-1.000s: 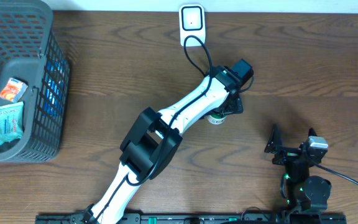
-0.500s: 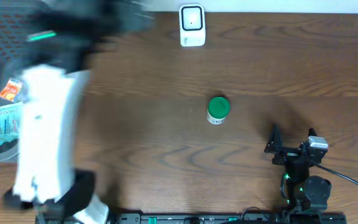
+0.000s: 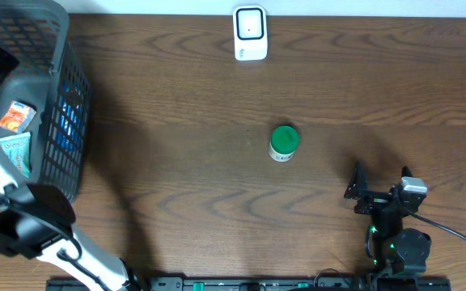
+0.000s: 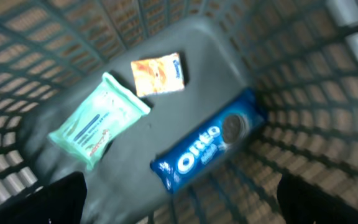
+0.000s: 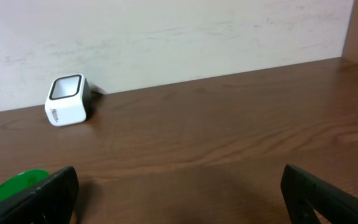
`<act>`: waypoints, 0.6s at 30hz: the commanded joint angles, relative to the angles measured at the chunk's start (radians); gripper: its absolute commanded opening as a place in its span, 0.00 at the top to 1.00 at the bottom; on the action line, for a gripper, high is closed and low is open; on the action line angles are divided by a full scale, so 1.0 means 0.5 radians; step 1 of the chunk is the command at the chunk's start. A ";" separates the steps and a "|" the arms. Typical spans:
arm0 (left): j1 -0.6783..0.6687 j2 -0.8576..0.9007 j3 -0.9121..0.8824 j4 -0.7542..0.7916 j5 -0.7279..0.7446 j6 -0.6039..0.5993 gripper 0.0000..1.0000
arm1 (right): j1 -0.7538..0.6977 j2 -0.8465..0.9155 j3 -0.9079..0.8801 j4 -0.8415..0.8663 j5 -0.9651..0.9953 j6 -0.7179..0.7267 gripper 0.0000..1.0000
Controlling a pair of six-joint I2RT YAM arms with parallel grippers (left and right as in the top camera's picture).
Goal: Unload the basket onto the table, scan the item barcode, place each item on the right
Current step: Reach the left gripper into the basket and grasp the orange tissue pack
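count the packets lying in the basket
3: blue Oreo pack at right, green pouch at left, orange packet at top. Others may be out of frame.

**Left wrist view.** Motion blur throughout; I cannot read the small print on the mint packet (image 4: 98, 121) or the orange packet (image 4: 159, 73). The left gripper (image 4: 188, 202) shows only dark stubs at 7 and 5 o'clock, cut by the lower edge.

**Overhead.** The basket (image 3: 61, 20) runs off-frame at 9 o'clock, and its mesh wall veils the blue cookie pack (image 3: 71, 105).

**Right wrist view.** The green-lidded container (image 5: 11, 185) is clipped at 7 o'clock, partly behind the right gripper (image 5: 182, 196). I cannot make out any barcode on it.
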 commanded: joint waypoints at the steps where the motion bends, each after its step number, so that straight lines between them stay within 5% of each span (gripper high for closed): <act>1: 0.004 0.163 -0.144 0.162 -0.107 -0.134 0.02 | 0.011 -0.011 -0.002 -0.007 0.017 -0.024 0.01; 9: 0.002 0.558 -0.245 0.543 -0.445 -0.153 0.02 | 0.011 -0.011 -0.002 -0.006 0.017 -0.024 0.01; 18: -0.002 0.830 -0.245 0.732 -0.459 -0.153 0.02 | 0.011 -0.011 -0.002 -0.006 0.017 -0.024 0.01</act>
